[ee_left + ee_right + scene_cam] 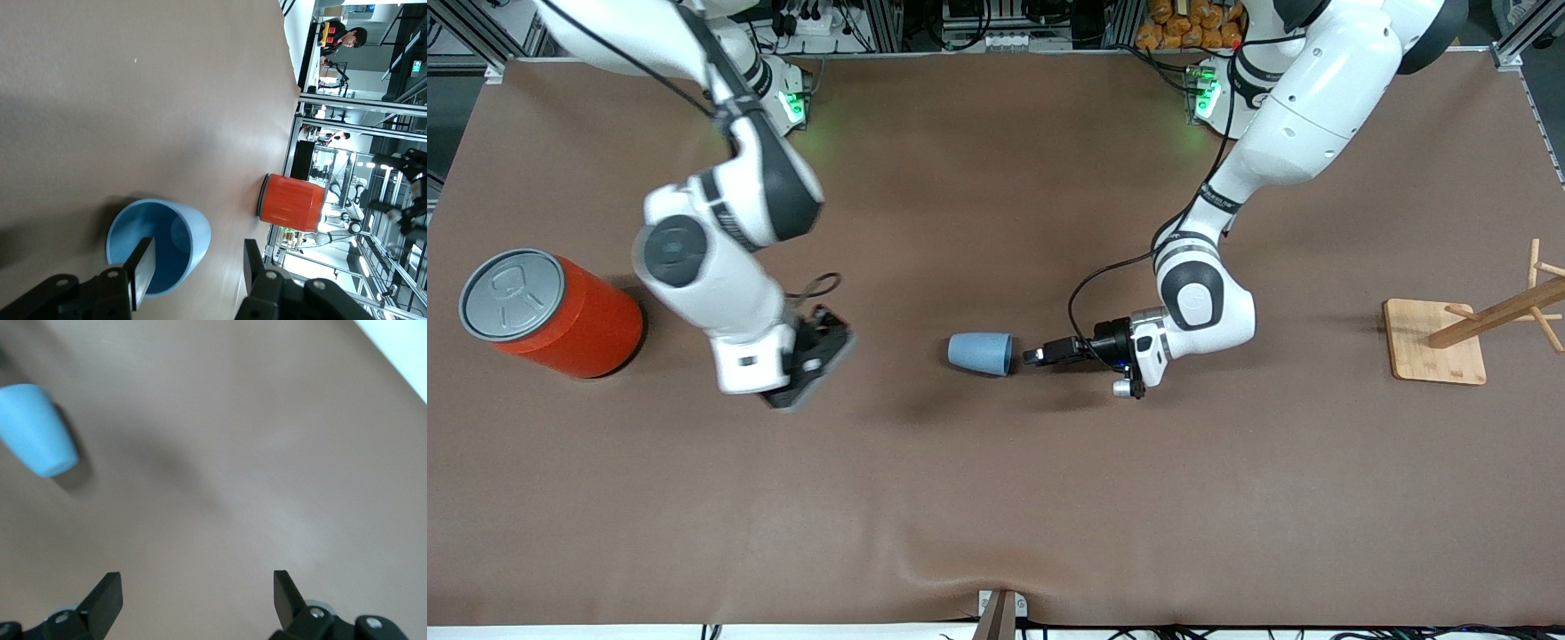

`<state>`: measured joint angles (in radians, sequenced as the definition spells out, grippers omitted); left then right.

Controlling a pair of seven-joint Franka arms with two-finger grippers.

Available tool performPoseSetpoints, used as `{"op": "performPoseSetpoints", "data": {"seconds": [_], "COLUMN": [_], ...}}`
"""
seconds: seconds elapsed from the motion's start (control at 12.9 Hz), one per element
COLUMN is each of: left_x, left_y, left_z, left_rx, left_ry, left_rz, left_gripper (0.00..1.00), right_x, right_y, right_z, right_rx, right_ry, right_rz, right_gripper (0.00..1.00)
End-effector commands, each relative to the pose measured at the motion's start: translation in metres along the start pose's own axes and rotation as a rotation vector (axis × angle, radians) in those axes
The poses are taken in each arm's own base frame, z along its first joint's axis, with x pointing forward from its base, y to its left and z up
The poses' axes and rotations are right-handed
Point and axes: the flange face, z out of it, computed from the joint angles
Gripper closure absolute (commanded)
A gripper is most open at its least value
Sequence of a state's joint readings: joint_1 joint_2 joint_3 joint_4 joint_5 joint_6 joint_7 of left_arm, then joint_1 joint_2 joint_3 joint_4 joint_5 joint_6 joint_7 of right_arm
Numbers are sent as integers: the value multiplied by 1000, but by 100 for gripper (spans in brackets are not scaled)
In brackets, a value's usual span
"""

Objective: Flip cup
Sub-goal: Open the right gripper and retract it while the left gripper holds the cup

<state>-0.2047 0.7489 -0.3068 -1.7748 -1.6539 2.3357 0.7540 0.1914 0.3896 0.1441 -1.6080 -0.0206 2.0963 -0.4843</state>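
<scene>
Here the small light-blue tapered plastic cup (979, 353) lies on its side, rim just before the left gripper (1035, 356), whose open jaws should straddle one wall squarely. The right gripper (811, 373) is moving, open.

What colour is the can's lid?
Grey, on the orange can; lid shows best in the front view.

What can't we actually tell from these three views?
- Front view: right gripper is motion-blurred, fingers unreadable there.
- Left wrist view: cup rim is partly hidden by the left gripper finger; contact unclear.
- Right wrist view: cup cut off by the frame edge.
- Front view: wooden rack cropped at the frame edge.
</scene>
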Motion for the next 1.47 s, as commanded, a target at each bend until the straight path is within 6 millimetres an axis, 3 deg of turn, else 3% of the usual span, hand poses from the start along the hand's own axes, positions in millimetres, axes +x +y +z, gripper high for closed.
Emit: {"op": "performPoseSetpoints", "data": {"seconds": [0.0, 0.23, 0.54, 0.77, 1.08, 1.39], "left_x": [3, 1, -13, -17, -23, -14], "left_y": [-4, -10, -12, -9, -11, 5], "left_z": [21, 32, 50, 55, 61, 49], "left_rx": [-8, 5, 11, 4, 17, -5], "left_ry": [31, 44, 42, 42, 49, 75], "left_rz": [-1, -13, -33, -39, -48, -56], "left_gripper": [40, 41, 47, 58, 97, 100], "right_x": [-46, -102, -160, -175, -194, -227], "right_y": [43, 95, 120, 116, 115, 118], "right_z": [-43, -86, -128, -154, -185, -213], "right_rx": [-11, -29, 10, 33, 52, 60], "right_ry": [-10, -23, -81, -98, -146, -158], "right_rz": [216, 362, 497, 598, 697, 754], "right_gripper": [0, 0, 0, 0, 0, 0]}}
